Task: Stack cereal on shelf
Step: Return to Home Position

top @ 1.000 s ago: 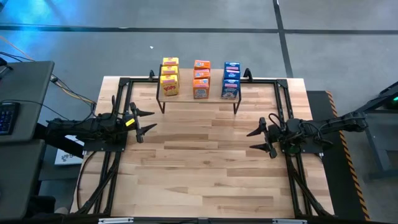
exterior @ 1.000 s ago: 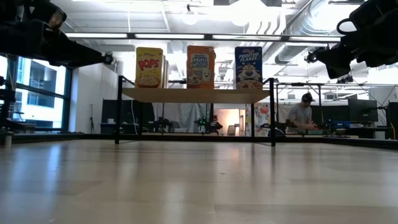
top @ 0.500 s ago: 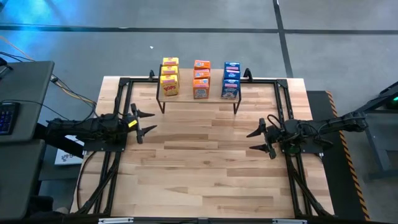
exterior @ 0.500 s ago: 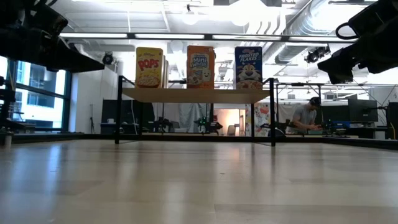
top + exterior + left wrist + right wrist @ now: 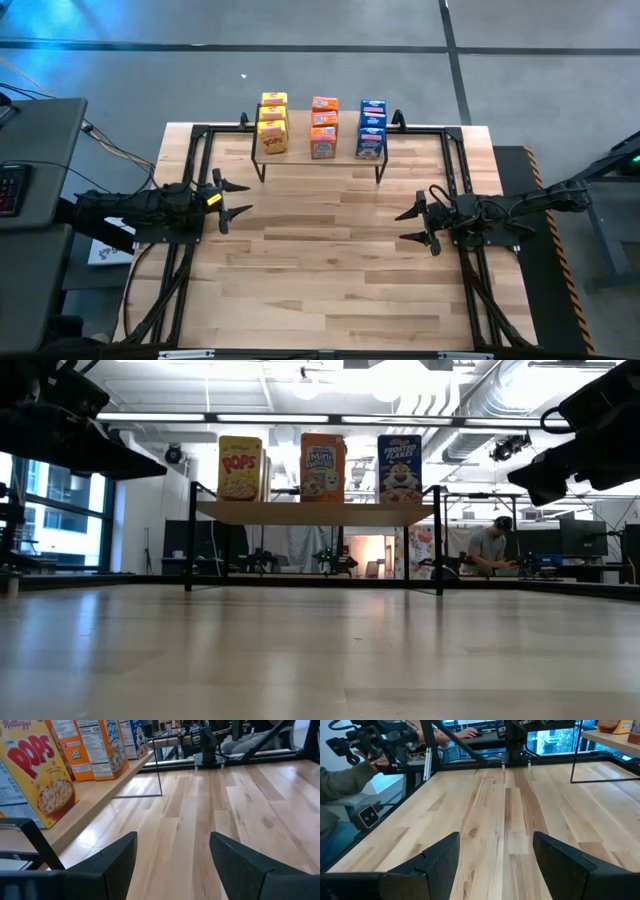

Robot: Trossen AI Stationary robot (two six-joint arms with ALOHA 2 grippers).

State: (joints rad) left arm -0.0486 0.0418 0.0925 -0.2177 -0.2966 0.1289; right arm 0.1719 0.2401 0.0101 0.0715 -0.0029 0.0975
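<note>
**Standing in colour rows on the shelf: cereal stacked, both grippers empty**

The shelf (image 5: 315,512) holds all the cereal in view, upright, with the front labels facing the arms. The yellow boxes (image 5: 272,126) stand at the shelf's left end, the orange boxes (image 5: 323,130) in its middle and the blue boxes (image 5: 372,129) at its right end. From above, each colour forms its own row running front to back, three deep, and narrow gaps of bare plank separate the rows.

The left gripper (image 5: 240,197) hangs in front of the shelf, out past its left end and well apart from it. Its fingers are spread with nothing between them, and they point across the table (image 5: 330,275). The right gripper (image 5: 402,227) hangs in front of the shelf's right end, farther from it than the left one. Its fingers are likewise spread and empty, pointing back toward the left arm.

In the low view both arms sit raised off the tabletop, one to either side of the shelf. Beyond the shelf's right legs, far back in the room, a person (image 5: 490,546) bends over a desk.
</note>
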